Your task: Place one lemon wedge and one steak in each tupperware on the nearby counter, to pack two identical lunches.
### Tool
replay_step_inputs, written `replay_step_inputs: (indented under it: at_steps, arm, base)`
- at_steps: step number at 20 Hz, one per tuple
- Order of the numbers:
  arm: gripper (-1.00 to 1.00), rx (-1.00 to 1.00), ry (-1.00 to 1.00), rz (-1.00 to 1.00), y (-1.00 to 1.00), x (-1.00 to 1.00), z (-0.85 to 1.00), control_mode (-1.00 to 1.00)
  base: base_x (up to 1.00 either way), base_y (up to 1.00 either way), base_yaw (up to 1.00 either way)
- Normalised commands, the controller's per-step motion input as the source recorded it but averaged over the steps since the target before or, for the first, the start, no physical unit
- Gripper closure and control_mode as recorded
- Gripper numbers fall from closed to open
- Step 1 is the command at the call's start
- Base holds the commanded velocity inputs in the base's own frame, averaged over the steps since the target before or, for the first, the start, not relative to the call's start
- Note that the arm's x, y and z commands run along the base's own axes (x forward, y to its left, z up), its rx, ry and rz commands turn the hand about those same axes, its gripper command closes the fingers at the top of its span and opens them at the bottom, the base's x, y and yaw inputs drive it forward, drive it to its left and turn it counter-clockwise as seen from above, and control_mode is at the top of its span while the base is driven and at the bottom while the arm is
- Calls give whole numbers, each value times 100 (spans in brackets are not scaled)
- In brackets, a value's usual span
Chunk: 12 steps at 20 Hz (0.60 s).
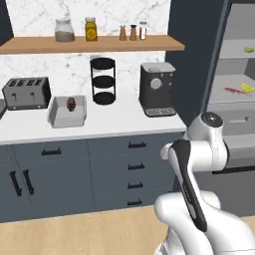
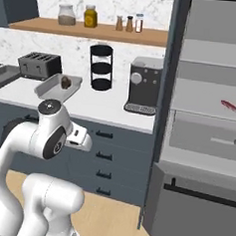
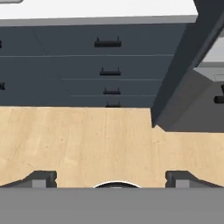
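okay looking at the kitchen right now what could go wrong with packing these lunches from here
The open gripper is empty and faces the floor, far from the food, so a long swing comes first. The steak and a lemon wedge lie close together on a fridge shelf; the fingers might nudge one while taking the other. The tupperware on the counter seems to hold a small brown thing already.

The floor (image 3: 87, 140) is light wood. Dark blue drawers (image 1: 132, 167) with black handles sit under the white top. The wall (image 1: 119, 12) is white marble. A wood shelf (image 1: 94, 44) holds jars (image 1: 64, 30). A tall grey fridge (image 2: 209, 121) stands open.
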Motion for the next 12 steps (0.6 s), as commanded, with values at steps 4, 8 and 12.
replay_step_inputs:
  at_steps: [4, 8, 12]
  arm:
    - [-100, 0, 0, 0, 0, 0, 0, 100]
    - [-100, 0, 0, 0, 0, 0, 0, 100]
    - [-100, 0, 0, 0, 0, 0, 0, 100]
  base:
    - [-9, -100, 0]
    - [0, -100, 0]
    - [3, -100, 0]
